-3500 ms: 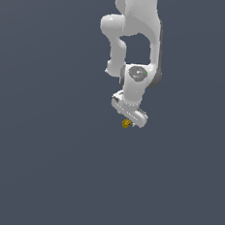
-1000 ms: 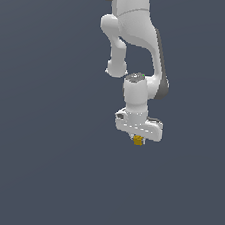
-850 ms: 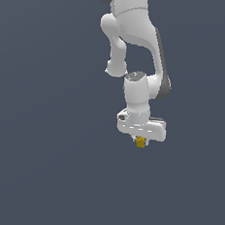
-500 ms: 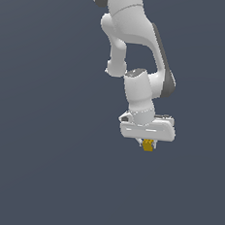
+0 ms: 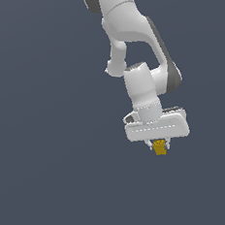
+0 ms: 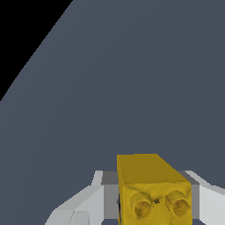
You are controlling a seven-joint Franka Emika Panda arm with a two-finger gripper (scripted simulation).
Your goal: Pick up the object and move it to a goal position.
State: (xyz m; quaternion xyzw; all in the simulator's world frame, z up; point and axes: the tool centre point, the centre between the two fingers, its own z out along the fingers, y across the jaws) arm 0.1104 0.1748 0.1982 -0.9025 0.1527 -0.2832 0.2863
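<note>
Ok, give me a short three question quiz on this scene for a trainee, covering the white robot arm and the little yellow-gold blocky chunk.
1. True or false: the white gripper is shut on the small yellow-gold blocky chunk.
2. In the wrist view, the chunk sits: A) between the pale fingers, B) away from them on the grey floor, C) out of sight.
3. Fill in: the chunk's near face shows two round ____.

Key: 1 true; 2 A; 3 sockets.

arm (image 5: 126, 25): glossy white rounded segments, dark grey bands at the joints
wrist (image 5: 144, 90): white cylinder
gripper (image 5: 159, 145): wide white bar body with a dotted seam line
fingers (image 6: 83, 205): short, white, grey inner faces
</note>
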